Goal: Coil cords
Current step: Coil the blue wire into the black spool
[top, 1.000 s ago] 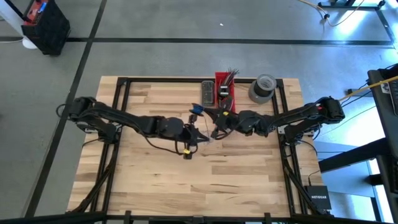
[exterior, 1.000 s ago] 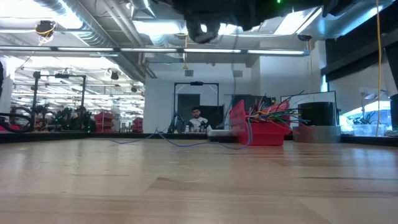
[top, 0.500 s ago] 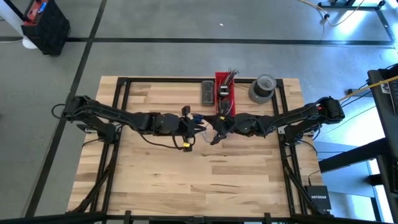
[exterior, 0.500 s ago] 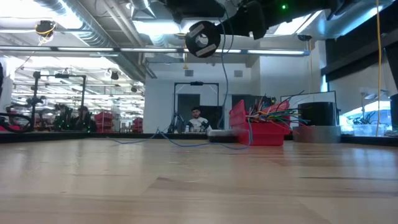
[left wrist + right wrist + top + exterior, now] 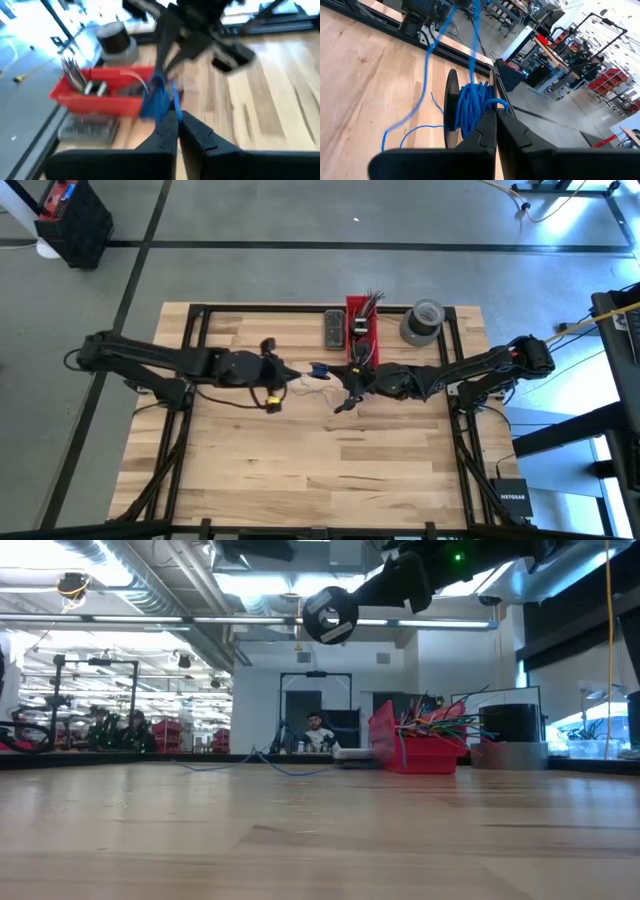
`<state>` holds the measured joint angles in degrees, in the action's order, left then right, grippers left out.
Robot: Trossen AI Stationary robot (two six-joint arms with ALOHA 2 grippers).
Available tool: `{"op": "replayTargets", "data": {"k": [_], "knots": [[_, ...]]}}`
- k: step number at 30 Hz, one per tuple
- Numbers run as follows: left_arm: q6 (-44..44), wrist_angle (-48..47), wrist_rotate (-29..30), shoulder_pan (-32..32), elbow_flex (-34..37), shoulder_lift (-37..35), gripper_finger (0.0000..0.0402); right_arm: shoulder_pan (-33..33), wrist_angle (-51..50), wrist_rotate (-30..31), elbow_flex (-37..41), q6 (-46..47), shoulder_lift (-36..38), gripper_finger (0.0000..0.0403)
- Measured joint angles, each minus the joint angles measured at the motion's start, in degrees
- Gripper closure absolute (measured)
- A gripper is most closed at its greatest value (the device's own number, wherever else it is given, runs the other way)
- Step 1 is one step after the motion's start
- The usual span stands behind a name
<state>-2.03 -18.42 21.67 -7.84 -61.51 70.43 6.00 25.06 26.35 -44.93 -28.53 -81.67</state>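
1. Blue is what I lock onto first: the blue cord [image 5: 472, 107] sits as a bundle of loops wound against a dark disc, right at the tips of my right gripper [image 5: 496, 116], with loose strands running off across the wood and upward.
2. My right gripper's fingers are pressed together on that cord bundle. From overhead this gripper [image 5: 345, 388] hangs near the middle of the table, just toward 6 o'clock from the red bin [image 5: 362, 325].
3. My left gripper [image 5: 177, 117] has its fingers together too, and the blue cord [image 5: 159, 100] sits right at their tips. I cannot tell whether a strand is pinched between them or only lies beside them.
4. Overhead, the left gripper [image 5: 292, 370] points toward 3 o'clock, with the blue cord [image 5: 318, 370] showing as a small blue spot between the two grippers.
5. From table height the round dark end of the cord spool hangs well above the wood, and thin blue cord [image 5: 290, 768] trails along the far tabletop.
6. The wooden table [image 5: 300, 470] carries the red bin at its 12 o'clock edge, with a bunch of wire ends [image 5: 372, 301] sticking out of it.
7. A grey tape roll [image 5: 422, 321] stands just at 3 o'clock from the bin, and a dark flat box [image 5: 332, 328] lies just at 9 o'clock from it.
8. Beyond the table, the low camera shows a person [image 5: 317, 733] sitting far back in the room.
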Motion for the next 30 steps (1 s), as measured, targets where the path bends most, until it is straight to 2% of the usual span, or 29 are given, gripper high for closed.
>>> {"op": "replayTargets", "data": {"k": [3,6,10,15,24,30], "knots": [[2.2,-9.0,0.8,-0.1,0.0,-2.6,0.0398,0.0,0.7,0.0,0.0,0.1,0.0,0.0400],[3.7,-15.9,5.1,0.0,0.1,-3.7,0.0400,0.0,1.7,-0.9,0.0,1.1,0.0,0.0400],[3.3,-14.7,7.9,0.4,3.3,-3.6,0.0397,0.0,4.5,-5.5,-0.1,3.2,0.1,0.0400],[1.0,-5.0,8.0,2.3,9.4,-3.0,0.0395,-0.1,9.5,-10.3,0.0,6.7,0.8,0.0400],[-6.4,28.1,7.5,3.1,20.8,-1.5,0.0394,-0.1,21.1,-11.4,0.0,8.8,1.0,0.0400],[-9.8,36.0,7.5,3.3,21.8,0.3,0.0394,0.0,19.9,-11.0,-0.1,8.8,1.0,0.0400]]}}
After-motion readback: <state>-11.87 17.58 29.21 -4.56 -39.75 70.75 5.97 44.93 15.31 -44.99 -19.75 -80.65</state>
